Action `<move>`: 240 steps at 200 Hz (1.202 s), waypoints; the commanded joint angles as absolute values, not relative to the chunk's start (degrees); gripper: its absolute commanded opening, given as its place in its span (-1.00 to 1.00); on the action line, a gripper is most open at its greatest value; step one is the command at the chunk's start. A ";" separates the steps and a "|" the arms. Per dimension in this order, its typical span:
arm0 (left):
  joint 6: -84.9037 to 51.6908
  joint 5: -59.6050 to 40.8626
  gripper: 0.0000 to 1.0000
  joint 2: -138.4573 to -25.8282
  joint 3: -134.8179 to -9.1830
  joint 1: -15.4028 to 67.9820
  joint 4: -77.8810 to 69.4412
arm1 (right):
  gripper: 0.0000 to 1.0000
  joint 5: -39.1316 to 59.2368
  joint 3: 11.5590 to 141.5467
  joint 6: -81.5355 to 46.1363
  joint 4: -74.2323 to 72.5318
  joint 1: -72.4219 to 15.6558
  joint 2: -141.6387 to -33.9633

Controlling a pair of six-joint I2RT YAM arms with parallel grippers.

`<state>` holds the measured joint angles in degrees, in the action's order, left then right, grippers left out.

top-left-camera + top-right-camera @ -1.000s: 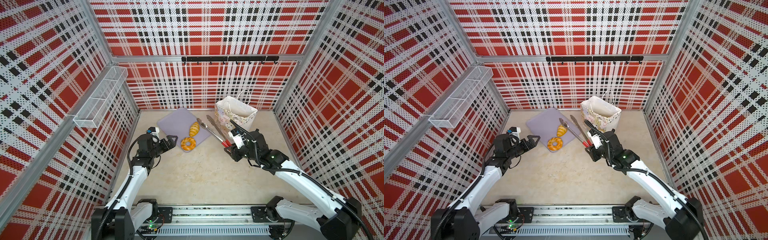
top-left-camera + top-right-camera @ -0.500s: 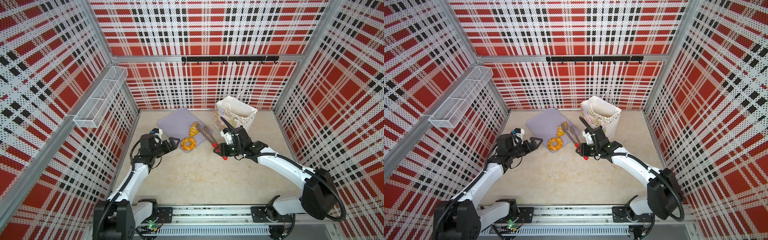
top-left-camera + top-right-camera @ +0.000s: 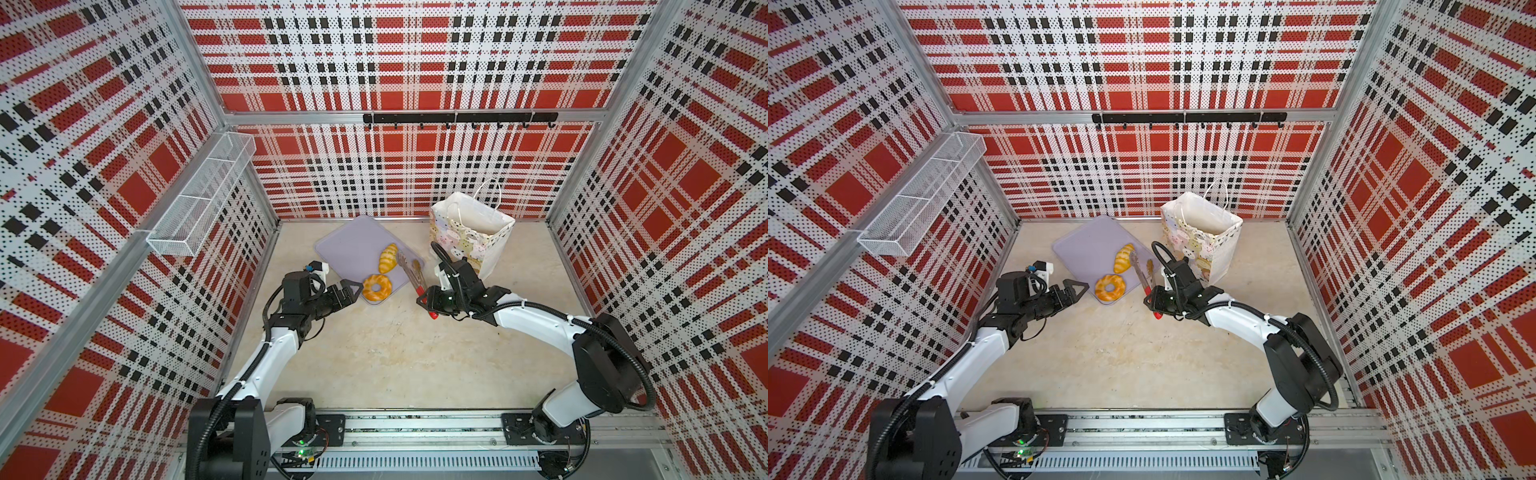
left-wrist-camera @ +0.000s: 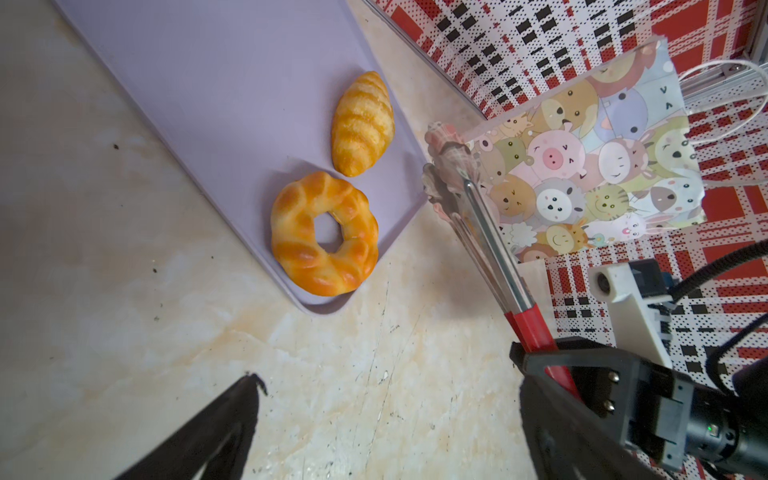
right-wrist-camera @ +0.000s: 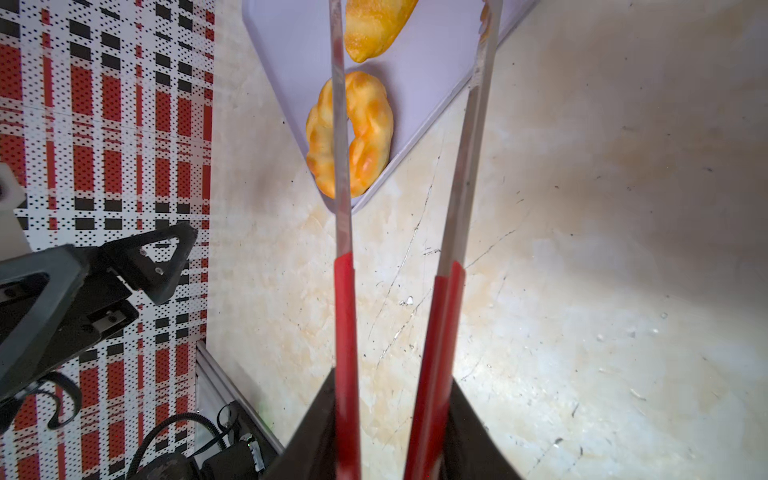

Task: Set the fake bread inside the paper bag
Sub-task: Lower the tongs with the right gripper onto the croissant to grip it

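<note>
The left claw (image 3: 348, 292) has its jaws spread as wide as they go, with nothing between them. It points mostly toward the right claw (image 3: 429, 301) and a little forward, and the two are near each other but apart. Behind it, the left arm (image 3: 266, 357) climbs from its base to a bent wrist.

The right claw is clamped on the red handles of a pair of tongs (image 3: 409, 270), which reach out ahead of it with their two blades apart. Behind this claw, the right arm (image 3: 536, 320) stretches low, folded sharply at the elbow.
</note>
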<state>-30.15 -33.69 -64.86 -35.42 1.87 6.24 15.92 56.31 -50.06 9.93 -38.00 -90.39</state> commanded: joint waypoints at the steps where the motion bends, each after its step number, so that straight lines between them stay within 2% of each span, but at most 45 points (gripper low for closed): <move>1: -29.53 -34.58 1.00 -64.68 -35.24 2.81 6.68 | -0.29 12.93 58.20 -50.16 6.94 -38.65 -92.15; 193: -29.11 -34.46 1.00 -65.65 -35.51 1.06 7.38 | -0.28 11.82 66.67 -44.07 6.46 -39.98 -102.86; 240: -29.09 -34.54 1.00 -65.61 -35.51 0.55 7.38 | -0.28 15.03 66.96 -43.42 3.94 -40.08 -104.85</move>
